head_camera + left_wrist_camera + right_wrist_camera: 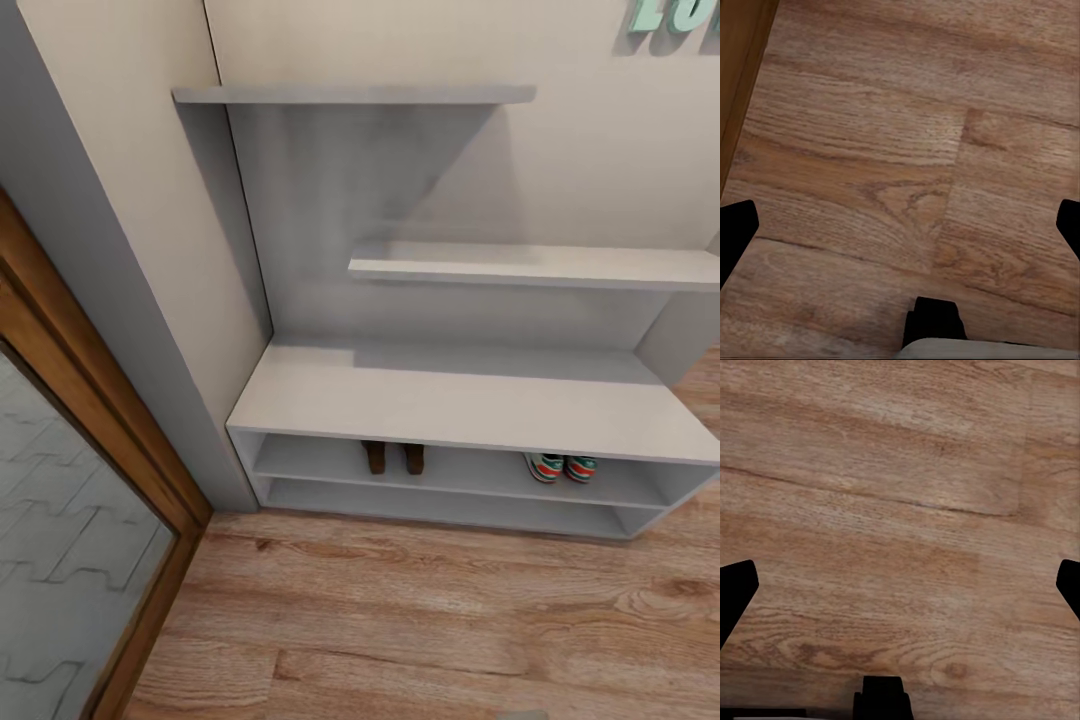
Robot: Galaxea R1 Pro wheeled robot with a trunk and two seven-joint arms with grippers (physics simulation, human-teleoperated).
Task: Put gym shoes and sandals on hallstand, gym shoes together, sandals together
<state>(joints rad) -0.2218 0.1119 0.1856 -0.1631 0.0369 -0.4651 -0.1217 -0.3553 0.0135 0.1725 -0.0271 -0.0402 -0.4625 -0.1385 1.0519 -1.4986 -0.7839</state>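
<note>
Head view, L to R: wood-framed glass door or window at far left edge, grey wall section beside it, then hallstand (470,400) against wall, broad low top bare. Both sandals (394,457) side by side in upper shelf slot, toward its left part, ends facing out. Both gym shoes (562,467) next to each other in same slot, further right, well apart from sandals. Corridor floor (420,620) in front, wood planks. L wrist view: left gripper (900,225) over floor, fingers spread wide, holding nothing. R wrist view: right gripper (900,585) likewise wide apart, empty, over planks.
</note>
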